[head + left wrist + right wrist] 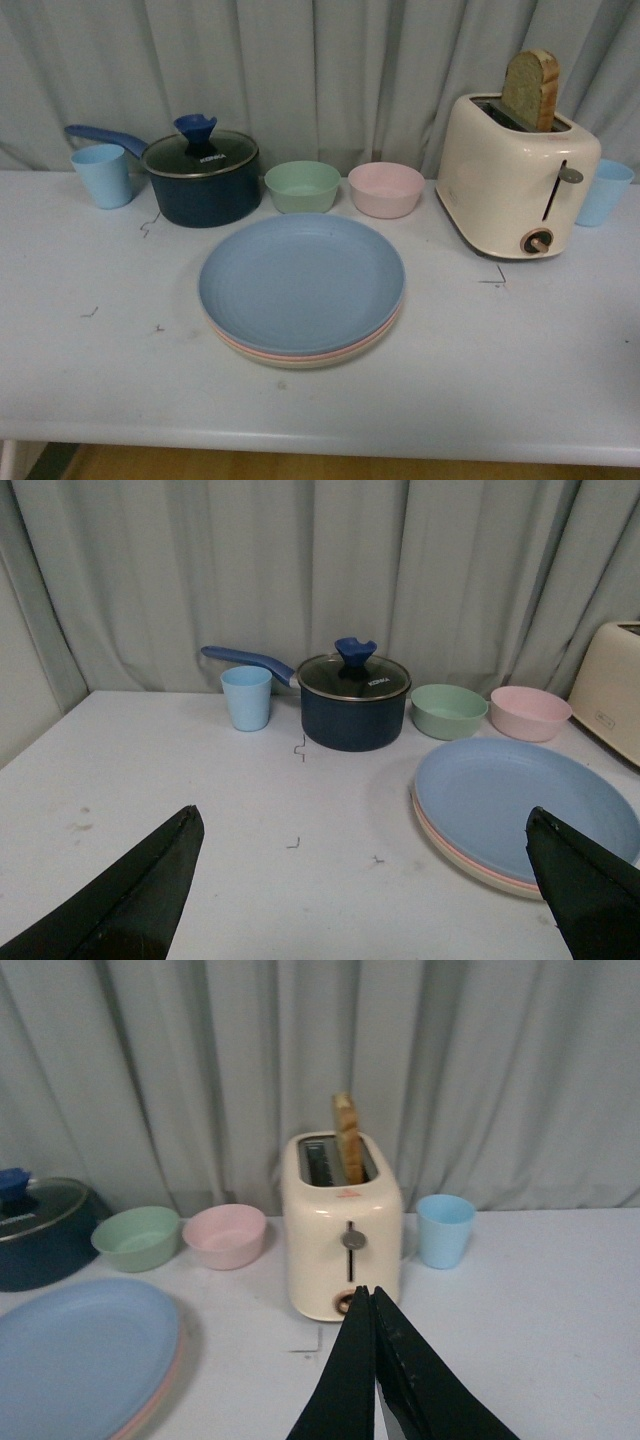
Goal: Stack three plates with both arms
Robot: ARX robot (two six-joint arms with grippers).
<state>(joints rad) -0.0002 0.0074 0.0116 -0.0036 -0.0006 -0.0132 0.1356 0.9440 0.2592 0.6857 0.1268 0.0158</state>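
Note:
The three plates lie stacked in the middle of the white table [80, 380]. The blue plate [300, 280] is on top, the pink plate [385, 331] shows as a thin rim under it, and the beige plate [300, 362] is at the bottom. The stack also shows in the left wrist view [525, 810] and in the right wrist view [80, 1355]. Neither arm shows in the front view. My left gripper [365, 880] is open and empty above the table, beside the stack. My right gripper [367, 1292] is shut and empty, pointing toward the toaster.
Along the back stand a light blue cup [102, 175], a dark blue lidded pot [202, 178], a green bowl [302, 186], a pink bowl [386, 189], a cream toaster [515, 175] with a bread slice [531, 90], and a second blue cup [603, 192]. A curtain hangs behind.

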